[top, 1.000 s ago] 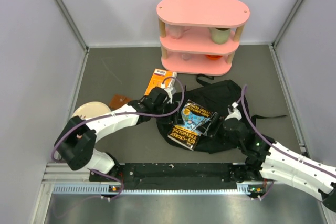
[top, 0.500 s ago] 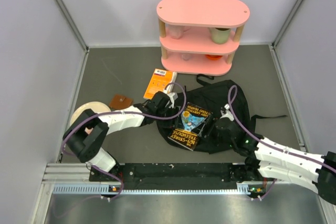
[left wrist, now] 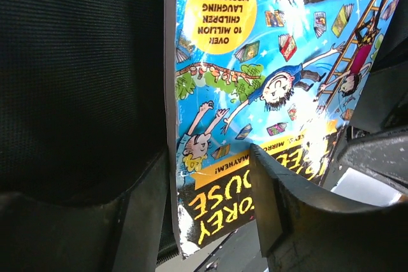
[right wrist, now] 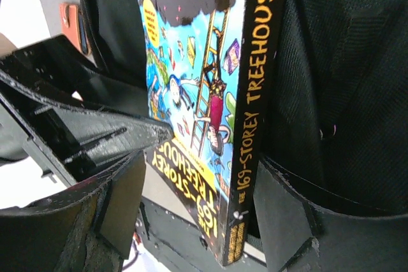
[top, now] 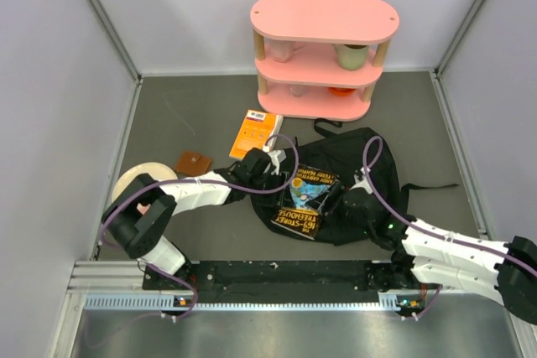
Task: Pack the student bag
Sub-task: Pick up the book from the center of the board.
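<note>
Here, left gripper (left wrist: 209, 179) and right gripper (right wrist: 201, 179), both spread apart, straddle the book (top: 304, 199) on the student bag (top: 386, 184).

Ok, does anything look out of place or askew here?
The Treehouse book lies crooked on the bag, its near corner jutting past the bag's edge rather than tucked inside. An orange book and a brown wallet lie loose on the table.

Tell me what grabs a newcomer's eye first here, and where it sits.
The bright blue-and-yellow Treehouse book jumps out, lying on the black student bag at centre, with the left gripper and right gripper straddling its edges, fingers apart. Behind it, the pink three-tier shelf stands at the back, and an orange book lies just left of the bag.
</note>
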Tool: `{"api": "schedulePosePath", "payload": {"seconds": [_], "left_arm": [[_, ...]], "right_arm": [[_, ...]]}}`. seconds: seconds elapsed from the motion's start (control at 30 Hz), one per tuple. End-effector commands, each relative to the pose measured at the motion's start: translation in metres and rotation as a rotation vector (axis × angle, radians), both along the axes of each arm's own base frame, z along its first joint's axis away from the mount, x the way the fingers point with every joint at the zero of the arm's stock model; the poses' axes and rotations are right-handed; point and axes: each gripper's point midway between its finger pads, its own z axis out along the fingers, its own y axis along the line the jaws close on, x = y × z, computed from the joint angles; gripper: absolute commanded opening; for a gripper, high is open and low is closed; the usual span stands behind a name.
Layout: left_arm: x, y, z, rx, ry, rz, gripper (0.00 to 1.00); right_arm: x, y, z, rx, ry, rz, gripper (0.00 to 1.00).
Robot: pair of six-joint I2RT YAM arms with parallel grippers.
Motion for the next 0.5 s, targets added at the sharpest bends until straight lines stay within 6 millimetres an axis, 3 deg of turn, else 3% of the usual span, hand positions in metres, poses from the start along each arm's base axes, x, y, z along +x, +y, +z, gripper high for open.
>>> {"api": "schedulePosePath", "payload": {"seconds": [0.0,0.13,0.2,0.3,0.33,0.4,0.47], "left_arm": [[-0.024,-0.010,-0.003,-0.048,0.053,-0.090,0.56],[-0.024,-0.017,0.002,-0.079,0.038,-0.118,0.54],[-0.026,-0.019,0.003,-0.088,0.036,-0.128,0.53],[-0.028,-0.020,0.005,-0.096,0.031,-0.136,0.52],[-0.027,-0.020,0.009,-0.102,0.022,-0.134,0.52],[-0.025,-0.017,0.009,-0.090,0.008,-0.110,0.53],[-0.018,-0.013,0.017,-0.078,-0.031,-0.064,0.57]], "right_arm": [[0.020,0.005,0.013,0.080,-0.053,-0.077,0.65],[0.029,0.008,0.018,0.092,-0.091,-0.081,0.59],[0.033,0.010,0.023,0.103,-0.109,-0.076,0.50],[0.033,0.012,0.026,0.100,-0.124,-0.055,0.34],[0.033,0.012,0.027,0.094,-0.135,-0.050,0.22],[0.033,0.009,0.028,0.079,-0.144,-0.053,0.12],[0.036,0.006,0.042,0.084,-0.179,-0.061,0.01]]}}
